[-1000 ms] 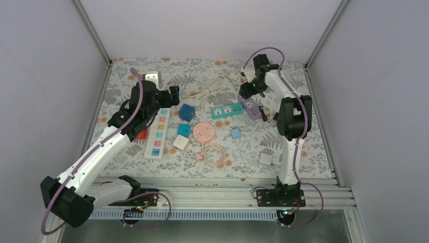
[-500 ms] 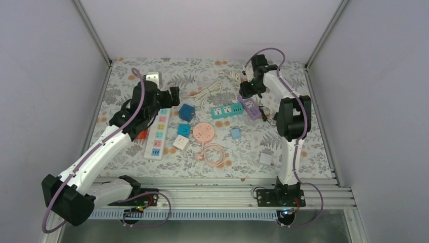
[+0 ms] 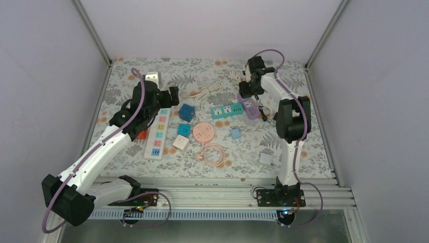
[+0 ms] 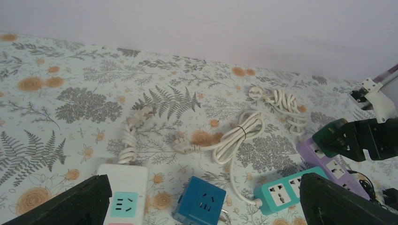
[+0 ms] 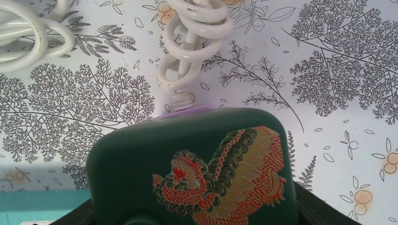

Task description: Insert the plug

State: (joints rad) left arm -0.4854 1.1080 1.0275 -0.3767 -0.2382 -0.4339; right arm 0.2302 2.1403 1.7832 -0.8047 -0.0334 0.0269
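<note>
A dark green plug (image 5: pixel 192 168) with a red and gold dragon pattern fills my right wrist view, and my right gripper (image 5: pixel 195 212) is shut on it. Directly below it, the far end of the purple power strip (image 5: pixel 187 111) peeks out, its white coiled cord (image 5: pixel 192 56) lying beyond. From above, my right gripper (image 3: pixel 246 91) hangs over the purple power strip (image 3: pixel 251 108) at the back right. The left wrist view shows the green plug (image 4: pixel 345 138) just above the purple strip (image 4: pixel 328 161). My left gripper (image 3: pixel 171 96) stands open and empty over the top of the white multi-socket strip (image 3: pixel 158 132).
A teal power strip (image 3: pixel 227 110) lies beside the purple one. A blue cube adapter (image 3: pixel 186 112), pink round socket (image 3: pixel 203 132), white cube (image 3: pixel 180 142), pink coiled cable (image 3: pixel 215 153) and white cord bundle (image 3: pixel 210 92) sit mid-table. A white adapter (image 3: pixel 266 159) lies near right.
My right wrist has shifted slightly left with the green plug still in its grip, staying over the purple strip's far end. The left arm has not moved.
</note>
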